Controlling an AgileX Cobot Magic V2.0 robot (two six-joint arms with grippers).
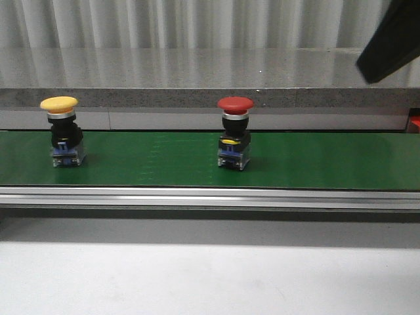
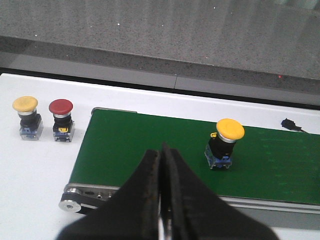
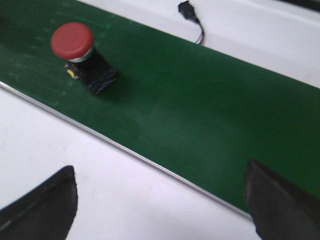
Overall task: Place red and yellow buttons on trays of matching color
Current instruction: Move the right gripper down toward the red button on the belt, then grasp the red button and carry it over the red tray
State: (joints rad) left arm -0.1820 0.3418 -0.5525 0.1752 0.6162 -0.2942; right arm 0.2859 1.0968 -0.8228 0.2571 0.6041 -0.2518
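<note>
Nearest in the front view lies the bare white surface [image 1: 197, 275], then the aluminium rail [image 1: 210, 197] edging the green conveyor belt [image 1: 151, 161]. On the belt stand two upright mushroom-head buttons, well apart: the yellow button [image 1: 62, 131] toward the left end and the red button [image 1: 235, 133] near the middle, each on a black body with a clear blue-tinted contact block at its base. The red one carries a small yellow tab on its body; no lettering or brand can be read on either.

In the left wrist view the left hand [image 2: 161, 200] hangs above the near edge of the belt with its dark fingers pressed together, closed on nothing, and the yellow button stands apart from it on the belt. Off the belt's end, on the white surface, a second yellow button [image 2: 27, 117] and a second red button [image 2: 61, 120] stand just beside each other. A small black connector [image 2: 289, 123] lies on the surface beyond the belt.

In the right wrist view the right hand [image 3: 160, 200] is spread wide, empty, its fingers over the surface and the belt's near edge, well short of the red button.

Behind the belt runs a grey speckled ledge [image 1: 197, 79]. No trays are in view.
</note>
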